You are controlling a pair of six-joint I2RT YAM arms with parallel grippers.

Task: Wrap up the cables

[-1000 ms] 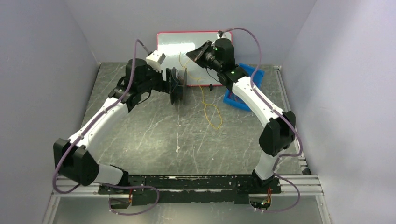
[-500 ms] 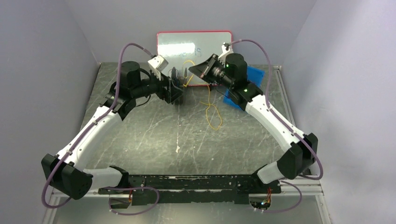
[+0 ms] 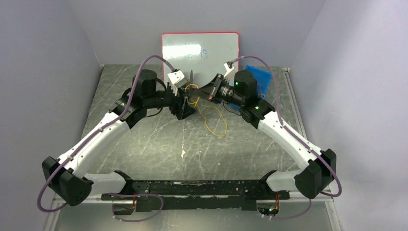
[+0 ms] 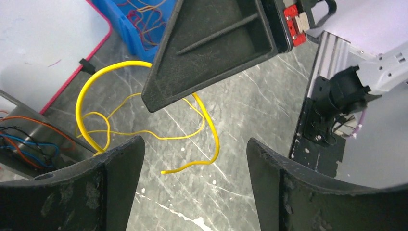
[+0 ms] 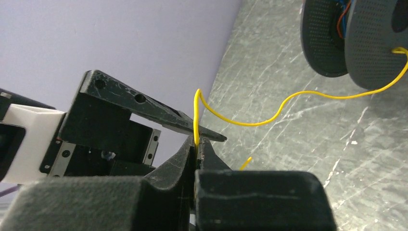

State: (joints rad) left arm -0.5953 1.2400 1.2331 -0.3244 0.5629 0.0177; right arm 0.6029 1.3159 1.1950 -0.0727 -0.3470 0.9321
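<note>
The right gripper (image 5: 197, 144) is pressed together and pinches a thin yellow cable (image 5: 288, 98) at its fingertips. The cable rises in a short bend above the tips, then sags and runs across to a black plastic spool with two perforated discs (image 5: 356, 43), entering a hole in the face of one disc. In the top view, more of this cable (image 3: 216, 126) lies in loose loops on the grey marbled surface (image 3: 159, 139), just near and right of the two grippers.

The left gripper (image 4: 195, 142) is spread wide with nothing between its fingers. It faces the right gripper (image 3: 199, 94) closely at the far middle of the surface, in front of a red-framed whiteboard (image 3: 199, 45). From the left wrist, the spool (image 4: 29, 144) sits outside the fingers and carries blue and orange wire. A blue plastic bin (image 3: 257, 77) holding tangled wires stands at the far right.
</note>
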